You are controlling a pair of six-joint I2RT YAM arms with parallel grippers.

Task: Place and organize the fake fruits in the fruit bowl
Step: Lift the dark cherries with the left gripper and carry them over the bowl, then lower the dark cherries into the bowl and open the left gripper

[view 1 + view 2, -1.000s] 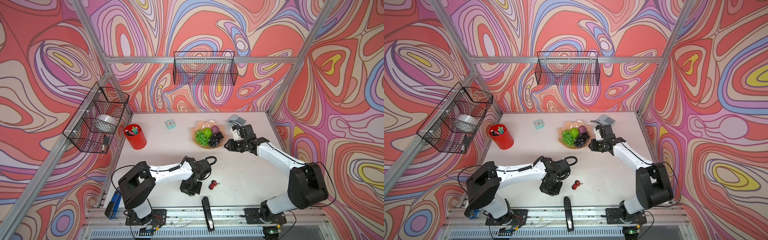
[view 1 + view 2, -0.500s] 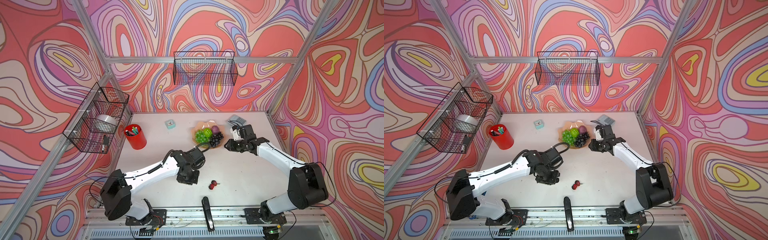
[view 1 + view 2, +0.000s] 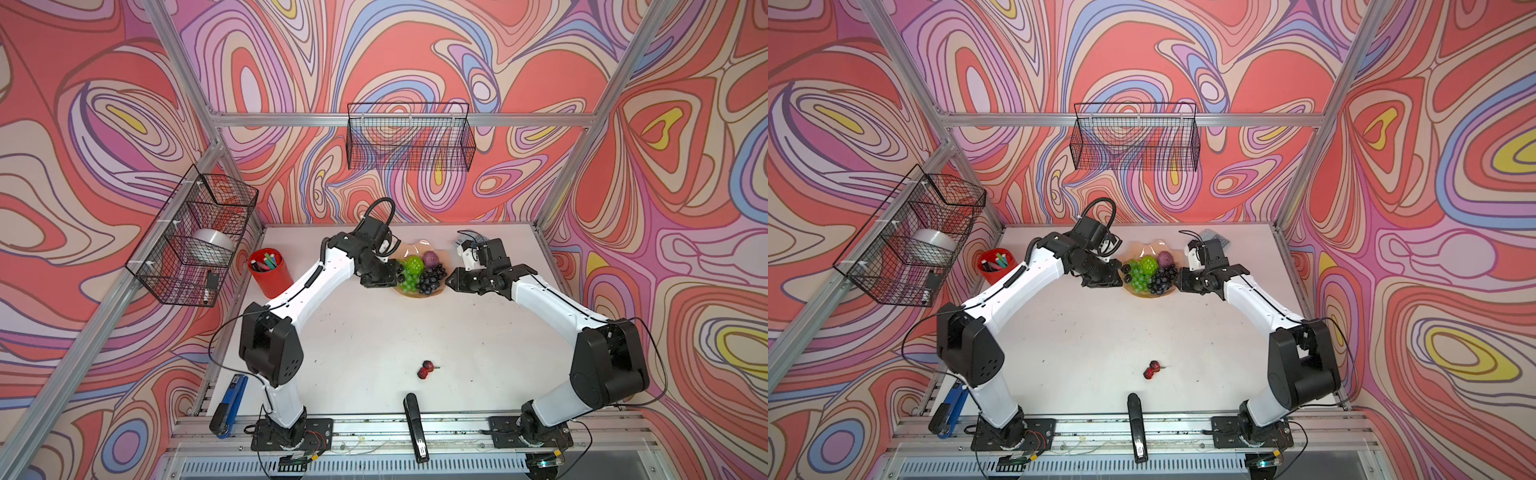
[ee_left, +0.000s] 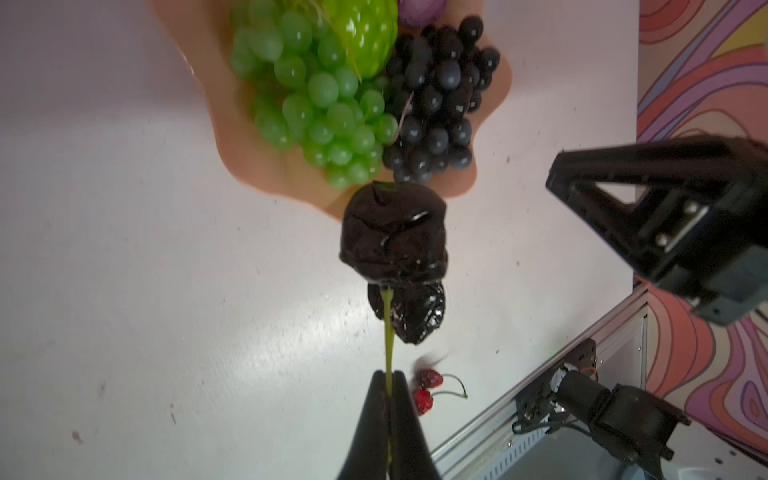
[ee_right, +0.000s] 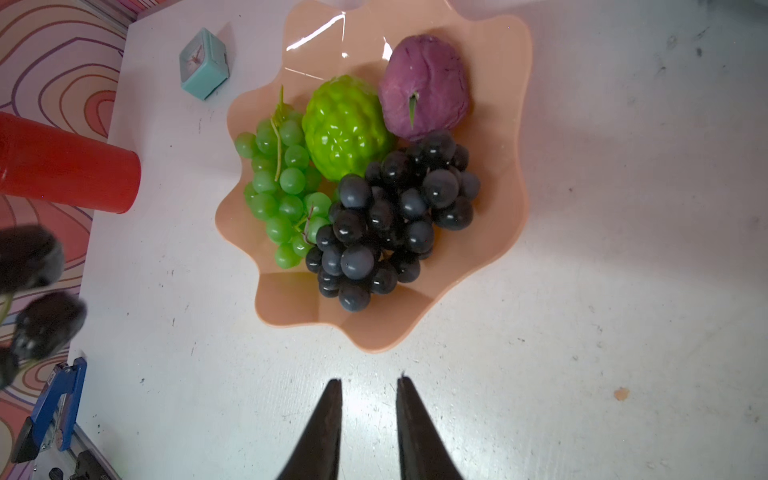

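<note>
Quick update: a second ago the left arm was down near the front edge of the desk (image 3: 353, 332), close to the red berry pair (image 3: 427, 370). Now it has swung all the way up to the fruit bowl (image 5: 374, 332), which sits toward the back edge. The left gripper (image 4: 388, 376) is pinched tight on the thin green stem of the black berry pair (image 4: 395, 232), and the berries dangle right at the bowl's rim on the left arm's side. Can't tell if they're touching the rim yet.

The bowl already holds the green grape bunch (image 5: 278, 195), the dark purple grape bunch (image 5: 395, 220), the lime-green ball (image 5: 347, 129) and the mauve ball (image 5: 424, 87).

The right gripper (image 5: 368, 384) has only shifted slightly. It's just beside the bowl's other side, fingers a little apart with nothing between them.

So my read is that the carry is basically done, and the black pair just needs to go a bit further in over the grapes and get let go. The stem grip looks skinny, so the berries could swing. After that only the red pair is left out on the desk.
</note>
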